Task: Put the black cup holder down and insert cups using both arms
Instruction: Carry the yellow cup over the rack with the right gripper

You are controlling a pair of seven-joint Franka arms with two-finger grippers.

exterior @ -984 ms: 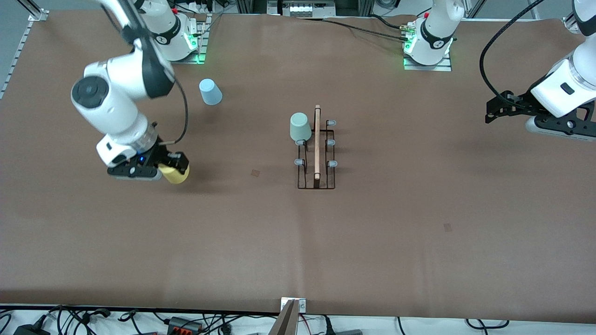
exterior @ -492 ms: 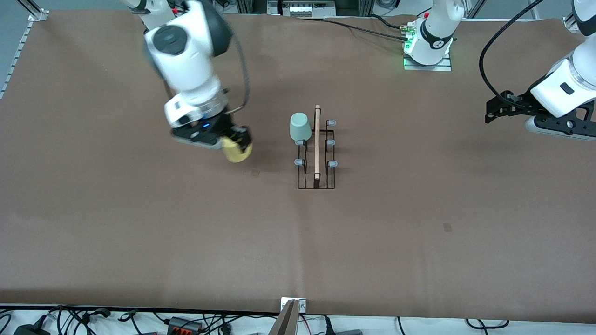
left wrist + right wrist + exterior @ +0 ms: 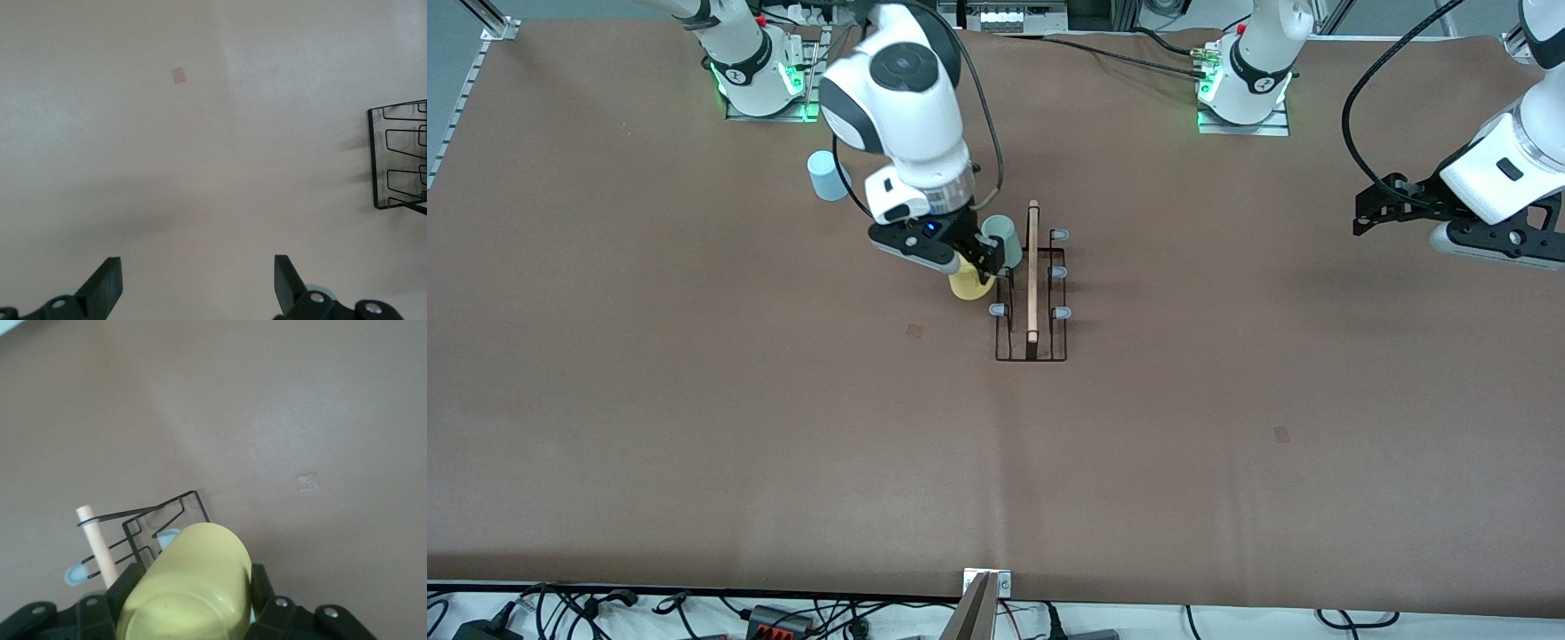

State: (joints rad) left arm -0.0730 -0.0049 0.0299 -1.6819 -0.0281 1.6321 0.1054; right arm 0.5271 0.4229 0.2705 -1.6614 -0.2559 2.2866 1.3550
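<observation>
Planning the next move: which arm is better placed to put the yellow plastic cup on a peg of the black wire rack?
Right. The right gripper is shut on the yellow plastic cup, beside the black wire rack. The left gripper waits open at the left arm's end of the table.

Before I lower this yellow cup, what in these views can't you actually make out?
- Front view: the peg under the yellow cup is hidden by the cup and the right tool.
- Front view: the mint cup is partly covered by that tool.
- Right wrist view: the yellow cup fills the foreground, hiding most of the holder.
- Left wrist view: the holder is cut off by the edge.
</observation>
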